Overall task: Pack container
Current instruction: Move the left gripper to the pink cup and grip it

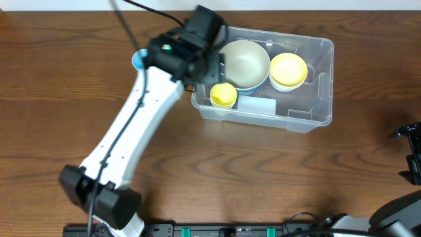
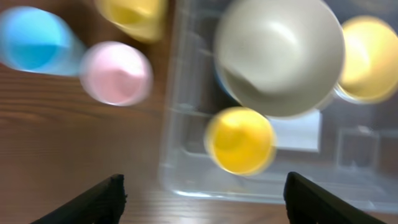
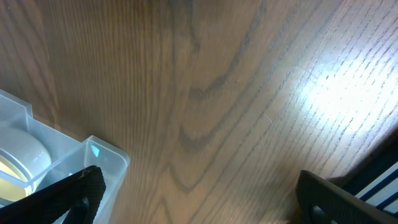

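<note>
Container (image 1: 317, 92) sits on the table (image 1: 66, 79) holding 1 beige bowl (image 1: 245, 62), 1 yellow bowl (image 1: 289, 69) and 1 yellow cup (image 1: 223, 95), left pincer (image 2: 204, 186) spread empty above its left end, right pincer (image 3: 199, 180) spread empty near its right end.

Lit brightly and evenly from above in the overhead view, sharp except for the moving left arm, with a soft shadow along the container (image 1: 327, 85). Blurs heavily at the left wrist, smearing the yellow cup (image 2: 240, 140). Glares white on the table (image 3: 336, 87) at the right wrist.

looks like a robotics lab: white arm (image 1: 131, 128) and black cable (image 1: 150, 10) over a wood-grain table (image 1: 52, 99).
</note>
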`<control>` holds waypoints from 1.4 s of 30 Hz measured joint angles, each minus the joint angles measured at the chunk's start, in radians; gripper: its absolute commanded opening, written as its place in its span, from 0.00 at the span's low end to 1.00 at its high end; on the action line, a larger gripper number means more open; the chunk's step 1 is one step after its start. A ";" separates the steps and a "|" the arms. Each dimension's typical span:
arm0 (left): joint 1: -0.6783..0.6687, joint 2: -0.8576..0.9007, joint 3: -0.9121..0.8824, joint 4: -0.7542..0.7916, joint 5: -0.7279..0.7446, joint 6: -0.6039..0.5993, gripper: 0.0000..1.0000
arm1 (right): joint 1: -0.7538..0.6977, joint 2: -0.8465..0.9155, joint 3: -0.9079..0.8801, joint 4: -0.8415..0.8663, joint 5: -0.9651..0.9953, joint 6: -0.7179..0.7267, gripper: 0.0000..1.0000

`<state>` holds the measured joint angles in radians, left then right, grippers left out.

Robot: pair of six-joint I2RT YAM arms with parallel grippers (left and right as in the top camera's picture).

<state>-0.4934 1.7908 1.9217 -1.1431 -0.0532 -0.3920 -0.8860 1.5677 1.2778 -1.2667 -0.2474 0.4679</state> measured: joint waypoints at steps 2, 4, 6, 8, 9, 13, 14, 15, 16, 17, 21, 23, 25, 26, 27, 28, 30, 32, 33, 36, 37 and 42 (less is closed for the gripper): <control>0.044 -0.015 0.007 -0.008 -0.026 -0.008 0.85 | 0.000 0.000 0.000 0.000 0.000 0.000 0.99; 0.109 -0.013 0.009 -0.021 -0.036 -0.024 0.85 | 0.000 0.000 0.000 0.000 0.000 0.000 0.99; 0.192 0.003 0.009 -0.027 -0.027 -0.031 0.85 | 0.000 0.000 0.000 0.000 0.000 0.000 0.99; 0.266 0.026 0.009 -0.027 -0.003 -0.030 0.87 | 0.000 0.000 0.000 0.000 0.000 0.000 0.99; 0.309 0.044 0.009 -0.028 0.025 -0.024 0.88 | 0.000 0.000 0.000 0.000 0.000 0.000 0.99; 0.418 0.123 0.009 -0.040 0.100 -0.006 0.87 | 0.000 0.000 0.000 0.000 0.000 0.000 0.99; 0.428 0.138 0.009 -0.041 0.108 -0.002 0.87 | 0.000 0.000 0.000 0.000 0.000 0.000 0.99; 0.436 0.161 0.009 -0.041 0.119 0.003 0.87 | 0.000 0.000 0.000 0.000 0.000 0.000 0.99; 0.438 0.178 0.009 -0.042 0.128 0.006 0.87 | 0.000 0.000 0.000 0.000 0.000 0.000 0.99; 0.436 0.198 0.009 -0.042 0.136 0.009 0.88 | 0.000 0.000 0.000 0.000 0.000 0.000 0.99; 0.408 0.252 0.009 -0.042 0.159 0.023 0.87 | 0.000 0.000 0.000 0.000 0.000 0.000 0.99; 0.389 0.267 0.009 -0.039 0.161 0.026 0.88 | 0.000 0.000 0.000 0.000 0.000 0.000 0.99; 0.370 0.279 0.009 -0.036 0.163 0.027 0.87 | 0.000 0.000 0.000 0.000 0.000 0.000 0.99; 0.360 0.284 0.009 -0.035 0.167 0.026 0.87 | 0.000 0.000 0.000 0.000 0.000 0.000 0.99; 0.353 0.288 0.009 -0.035 0.168 0.026 0.87 | 0.000 0.000 0.000 0.000 0.000 0.000 0.99; 0.345 0.295 0.009 -0.034 0.171 0.026 0.87 | 0.000 0.000 0.000 0.000 0.000 0.000 0.99; 0.338 0.308 0.009 -0.032 0.175 0.025 0.87 | 0.000 0.000 0.000 0.000 0.000 0.000 0.99; 0.336 0.330 0.009 -0.031 0.178 0.024 0.87 | 0.000 0.000 0.000 0.000 0.000 0.000 0.99; 0.337 0.343 0.009 -0.031 0.178 0.023 0.87 | 0.000 0.000 0.000 0.000 0.000 0.000 0.99; 0.338 0.384 0.009 -0.027 0.178 0.023 0.88 | 0.000 0.000 0.000 0.000 0.000 0.000 0.99; 0.339 0.397 0.009 -0.027 0.178 0.023 0.87 | 0.000 0.000 0.000 0.000 0.000 0.000 0.99; 0.339 0.441 0.009 -0.023 0.178 0.018 0.77 | 0.000 0.000 0.000 0.000 0.000 0.000 0.99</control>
<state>-0.1543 2.2318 1.9305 -1.1656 0.1249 -0.3737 -0.8860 1.5677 1.2778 -1.2663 -0.2474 0.4679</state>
